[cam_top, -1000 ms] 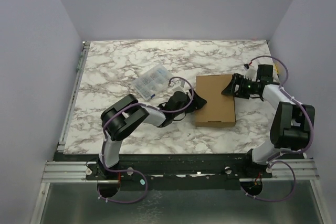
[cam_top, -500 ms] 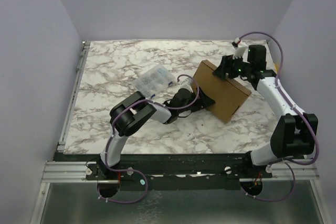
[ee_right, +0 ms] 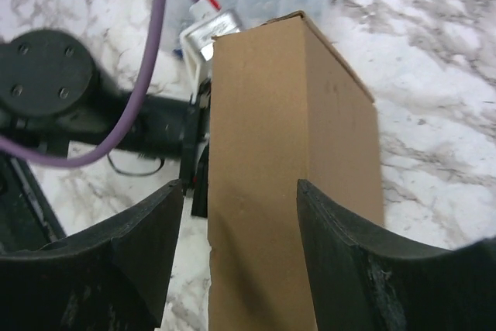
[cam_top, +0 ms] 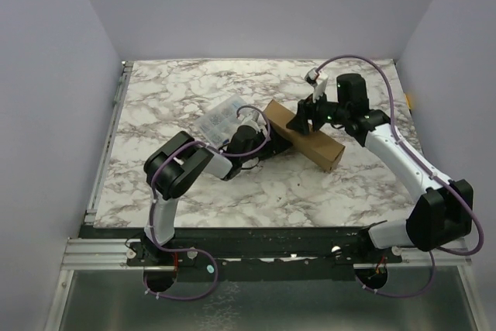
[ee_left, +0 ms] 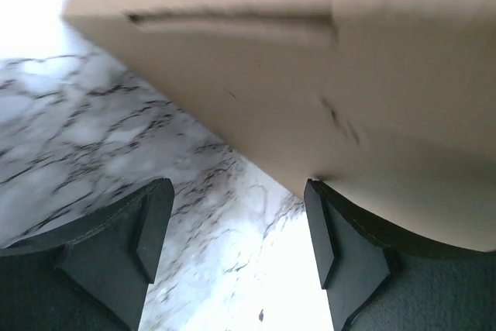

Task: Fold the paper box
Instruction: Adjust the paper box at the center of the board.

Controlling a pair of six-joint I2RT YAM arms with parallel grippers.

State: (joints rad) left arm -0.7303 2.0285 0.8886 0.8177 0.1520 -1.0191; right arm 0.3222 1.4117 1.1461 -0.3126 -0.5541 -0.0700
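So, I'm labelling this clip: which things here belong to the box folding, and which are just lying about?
Part of the job:
paper box
left gripper
right gripper

Just lying about:
clear plastic compartment case

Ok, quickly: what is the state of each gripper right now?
Left gripper: open, holding nothing.
Right gripper: jaws astride the upper edge of the paper box; whether it grips cannot be told.
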